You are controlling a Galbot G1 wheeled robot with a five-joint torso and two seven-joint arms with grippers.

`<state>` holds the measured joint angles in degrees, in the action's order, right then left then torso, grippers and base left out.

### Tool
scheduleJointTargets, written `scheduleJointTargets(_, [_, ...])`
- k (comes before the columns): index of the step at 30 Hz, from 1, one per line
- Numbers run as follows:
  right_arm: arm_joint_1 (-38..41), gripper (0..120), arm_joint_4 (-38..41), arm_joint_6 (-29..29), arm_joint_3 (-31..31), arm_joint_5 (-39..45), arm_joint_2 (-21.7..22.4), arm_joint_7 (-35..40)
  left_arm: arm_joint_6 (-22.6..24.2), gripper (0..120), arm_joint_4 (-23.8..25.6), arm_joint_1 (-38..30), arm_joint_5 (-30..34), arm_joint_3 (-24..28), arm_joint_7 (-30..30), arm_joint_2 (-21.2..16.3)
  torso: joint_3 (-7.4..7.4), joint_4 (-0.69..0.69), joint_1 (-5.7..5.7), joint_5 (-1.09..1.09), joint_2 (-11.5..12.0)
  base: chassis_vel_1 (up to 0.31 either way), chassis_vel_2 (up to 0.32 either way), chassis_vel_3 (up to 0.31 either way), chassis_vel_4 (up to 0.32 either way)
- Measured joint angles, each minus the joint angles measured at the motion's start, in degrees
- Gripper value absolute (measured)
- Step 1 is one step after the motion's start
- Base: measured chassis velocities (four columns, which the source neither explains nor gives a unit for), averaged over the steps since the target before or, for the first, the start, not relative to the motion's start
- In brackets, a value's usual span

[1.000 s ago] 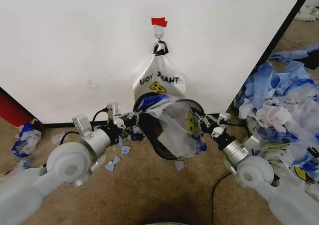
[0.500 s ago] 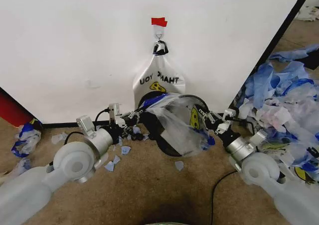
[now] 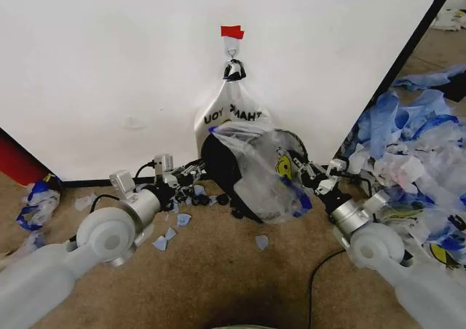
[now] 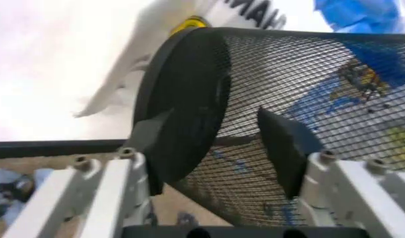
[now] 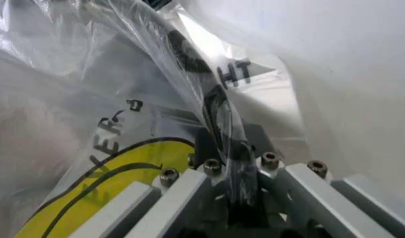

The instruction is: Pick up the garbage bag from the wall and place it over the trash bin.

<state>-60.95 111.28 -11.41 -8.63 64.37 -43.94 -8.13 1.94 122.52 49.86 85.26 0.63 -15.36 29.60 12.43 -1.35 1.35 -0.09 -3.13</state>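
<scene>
The black wire-mesh trash bin (image 3: 222, 172) is held tipped above the carpet in front of the wall (image 3: 109, 67), its solid base turned toward my left arm. The clear garbage bag (image 3: 263, 161) with blue trim and a yellow smiley is draped over the bin's mouth end. My right gripper (image 3: 309, 175) is at the bin's right side, shut on the bag's film (image 5: 209, 104); the right wrist view shows plastic pinched between the fingers (image 5: 275, 173). My left gripper (image 3: 191, 173) stands open just left of the bin (image 4: 289, 89), with nothing between its fingers (image 4: 285, 148).
A second smiley bag (image 3: 231, 114) with a black top hangs from the hook under the red tape (image 3: 233, 32). A heap of blue-and-white plastic scraps (image 3: 415, 147) fills the right side. More scraps (image 3: 36, 198) lie at the left. A black cable (image 3: 317, 271) crosses the carpet.
The bin has turned: its mouth faced me before, now its base and side show, and the bag lies further over it. My right gripper barely moved. The left gripper drew back slightly.
</scene>
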Motion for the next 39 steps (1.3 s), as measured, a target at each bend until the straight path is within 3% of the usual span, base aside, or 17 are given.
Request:
scheduleJointTargets(5, [-0.02,0,-0.77,-1.15,0.71,-3.43,-0.91,0.73,-1.29,74,0.42,3.96,-1.6,-4.32,-2.43,-1.24,0.0,0.04,0.0,0.03,0.0,0.0,0.0,0.0,0.0])
scheduleJointTargets(8, [-0.8,0,-1.04,-1.74,-0.57,-7.06,-2.08,2.96,-2.79,89,0.91,5.02,-4.36,-6.04,-6.18,-1.33,0.0,-0.02,0.0,-0.01,0.0,0.0,0.0,0.0,0.0])
scheduleJointTargets(12, [-1.41,0,-1.18,-1.89,-1.22,-10.84,-4.03,5.87,-4.05,98,3.33,6.35,-6.81,-7.58,-10.07,-0.85,0.0,-0.01,0.0,0.02,0.0,0.0,0.0,0.0,0.0])
scheduleJointTargets(16, [-2.87,0,-0.3,-2.37,-0.96,-16.73,-7.37,12.08,-4.24,100,9.68,7.92,-7.14,-9.04,-14.27,0.06,-0.01,0.0,0.0,0.04,0.0,0.0,0.0,0.0,0.0])
scheduleJointTargets(24, [-6.75,0,1.6,-2.9,-0.31,-26.16,-12.05,22.79,-3.12,100,17.4,8.55,-5.76,-8.23,-19.17,1.8,-0.01,-0.01,0.0,0.05,0.0,0.0,0.0,0.0,0.0])
scheduleJointTargets(28, [-6.92,0,1.71,-2.84,-0.16,-25.29,-13.96,25.49,-2.72,100,18.2,8.83,-3.88,-7.28,-17.91,1.7,-0.01,-0.01,0.0,0.01,0.0,0.0,0.0,0.0,0.0])
scheduleJointTargets(39, [-6.24,0,3.32,-4.48,-1.03,-15.59,-21.2,34.66,-1.98,100,12.46,9.9,-5.58,-3.22,-14.8,6.0,0.0,0.0,0.0,0.01,0.0,0.0,0.0,0.0,0.0])
